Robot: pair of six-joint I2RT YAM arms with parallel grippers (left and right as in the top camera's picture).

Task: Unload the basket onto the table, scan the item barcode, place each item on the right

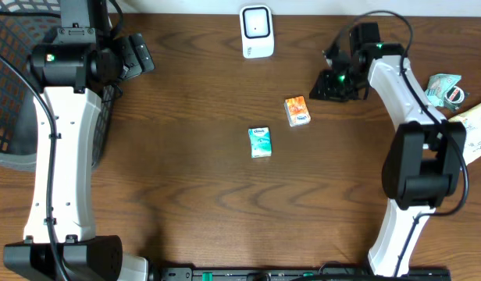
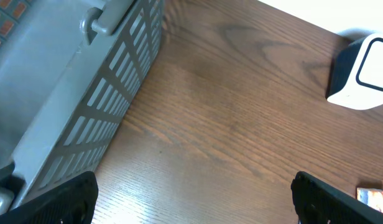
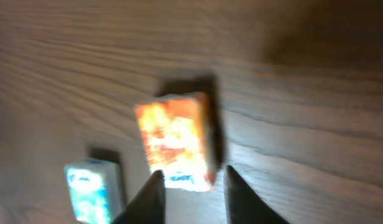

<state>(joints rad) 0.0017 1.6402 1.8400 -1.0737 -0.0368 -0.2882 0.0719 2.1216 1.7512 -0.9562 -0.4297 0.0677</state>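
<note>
Brown wood-grain table [image 1: 186, 195] fills every view, with a grey mesh basket [image 2: 73, 93] on the left arm's side and a white scanner [image 1: 256, 31] upright at the far edge. On the wood just ahead of the right gripper [image 3: 191, 179] lies the orange box [image 3: 176, 140], flat on a broad face. Its long axis runs roughly in line with the fingers [image 3: 151, 198], and its near short end shows between their tips — though from overhead the gripper is clear of it. Those fingers are parted only a little, less than the box's width, and grip nothing. A teal box [image 3: 92, 190] lies off to one side of them. The left gripper [image 2: 191, 205] is spread wide above the wood with nothing between its fingertips [image 2: 55, 199] — the scanner sits well beyond one tip.
</note>
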